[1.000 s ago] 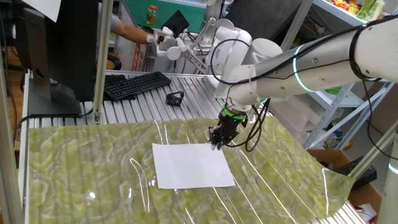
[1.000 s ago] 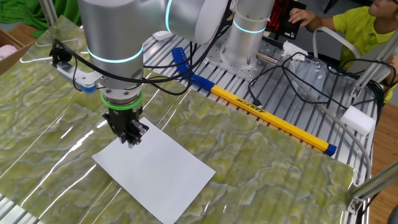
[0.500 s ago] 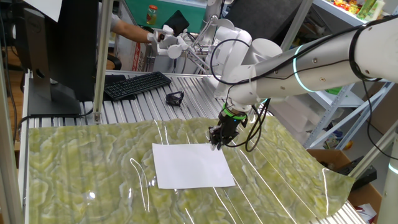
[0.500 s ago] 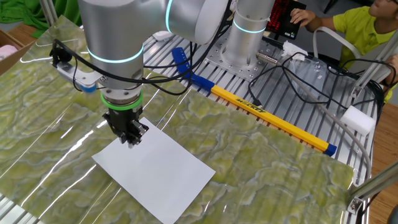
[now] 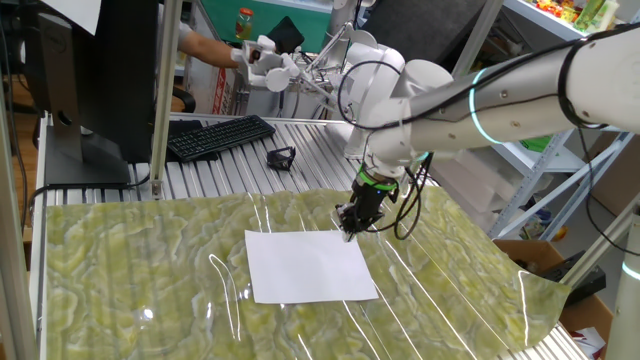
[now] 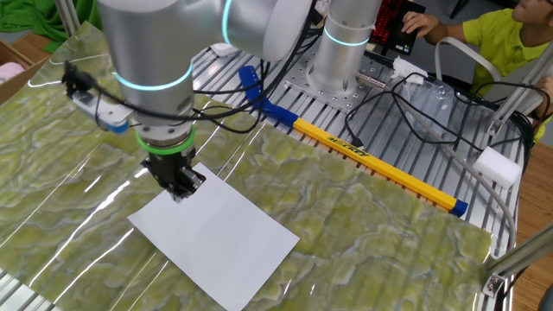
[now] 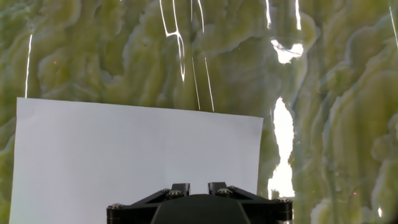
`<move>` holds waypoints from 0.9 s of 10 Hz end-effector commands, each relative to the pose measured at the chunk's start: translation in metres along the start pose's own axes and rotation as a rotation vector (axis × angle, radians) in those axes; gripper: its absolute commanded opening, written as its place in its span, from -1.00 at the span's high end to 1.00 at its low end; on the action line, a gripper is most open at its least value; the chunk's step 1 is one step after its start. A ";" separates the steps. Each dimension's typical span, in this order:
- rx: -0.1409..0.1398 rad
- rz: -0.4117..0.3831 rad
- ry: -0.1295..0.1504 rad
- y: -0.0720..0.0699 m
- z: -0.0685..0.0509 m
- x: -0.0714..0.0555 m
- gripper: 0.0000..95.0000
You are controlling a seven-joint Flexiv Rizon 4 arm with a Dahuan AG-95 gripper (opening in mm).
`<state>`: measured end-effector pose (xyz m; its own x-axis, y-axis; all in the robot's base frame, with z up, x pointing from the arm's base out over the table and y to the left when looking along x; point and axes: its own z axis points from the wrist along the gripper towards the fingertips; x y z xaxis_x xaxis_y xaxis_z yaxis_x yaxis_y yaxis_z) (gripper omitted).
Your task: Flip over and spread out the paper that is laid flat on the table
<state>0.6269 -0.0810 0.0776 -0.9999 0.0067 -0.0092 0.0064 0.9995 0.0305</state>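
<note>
The white paper (image 5: 305,265) lies flat on the green-yellow marbled table (image 5: 130,270). My gripper (image 5: 347,230) points down at the sheet's far right corner, fingers close together and empty. In the other fixed view the gripper (image 6: 180,193) stands at the paper's (image 6: 216,233) far corner, above it, not touching it. In the hand view the paper (image 7: 124,155) fills the lower left, its right edge near the middle, and the gripper (image 7: 199,186) shows only two short finger stubs at the bottom edge, over the sheet.
A black keyboard (image 5: 220,135) and a small black object (image 5: 281,157) lie on the ribbed metal section behind. A monitor (image 5: 90,80) stands at the back left. A long yellow bar (image 6: 371,160) and cables lie on the metal part. A person's hand (image 5: 260,55) holds something at the back.
The arm's upper links have shifted slightly; the gripper tip stays at the paper's corner. The paper has not moved. The person's hand at the back moved a little.
</note>
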 end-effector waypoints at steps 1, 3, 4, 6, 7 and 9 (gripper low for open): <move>0.009 0.005 0.005 -0.001 0.001 0.001 1.00; 0.014 -0.050 -0.017 -0.001 0.001 0.001 1.00; 0.017 -0.020 -0.013 -0.001 0.001 0.001 1.00; 0.036 -0.017 -0.015 -0.001 0.001 0.001 1.00; 0.050 -0.015 -0.018 -0.001 0.001 0.001 1.00; 0.048 -0.014 -0.016 -0.001 0.001 0.001 1.00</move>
<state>0.6272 -0.0822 0.0758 -0.9996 -0.0025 -0.0275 -0.0018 0.9997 -0.0236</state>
